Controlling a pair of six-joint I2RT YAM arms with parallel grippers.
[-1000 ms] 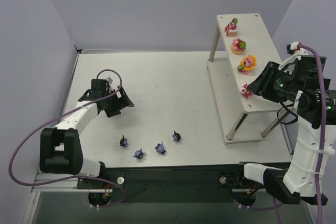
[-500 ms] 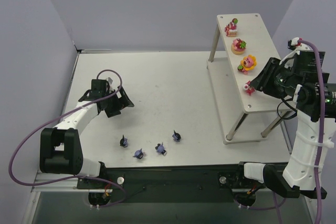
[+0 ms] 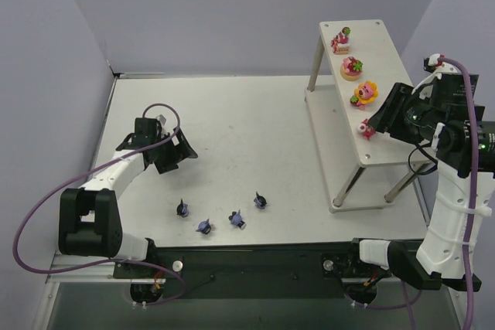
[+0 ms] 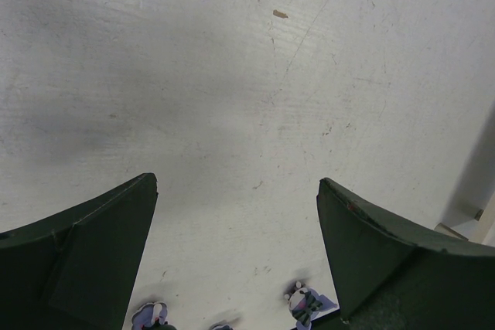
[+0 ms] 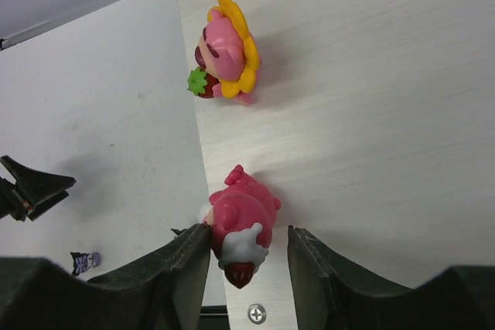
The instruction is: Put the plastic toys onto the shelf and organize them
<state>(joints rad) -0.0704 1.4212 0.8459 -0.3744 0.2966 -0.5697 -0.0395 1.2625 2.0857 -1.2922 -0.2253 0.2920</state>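
The off-white shelf (image 3: 383, 59) stands at the right. Its top board holds a row of bright toys: a red cake one (image 3: 341, 39), an orange tart one (image 3: 353, 67), a pink-and-yellow one (image 3: 364, 93) and a pink one (image 3: 368, 128) at the board's left edge. My right gripper (image 3: 379, 125) straddles the pink toy (image 5: 241, 218); the left finger touches it and the right finger stands off with a gap. Four dark blue-purple toys (image 3: 182, 208) (image 3: 204, 226) (image 3: 237, 219) (image 3: 261, 201) lie on the table. My left gripper (image 3: 174, 156) hovers open and empty behind them.
The shelf's lower board (image 3: 340, 152) and slim legs (image 3: 346, 187) stand on the white table (image 3: 247, 129). In the left wrist view (image 4: 236, 183) three dark toys (image 4: 308, 304) (image 4: 151, 315) show at the bottom edge. A screw (image 5: 256, 314) marks the top board's near corner.
My right gripper carried the pink toy a little up and right onto the top board's edge, and a gap now shows at one finger. The left arm has not moved.
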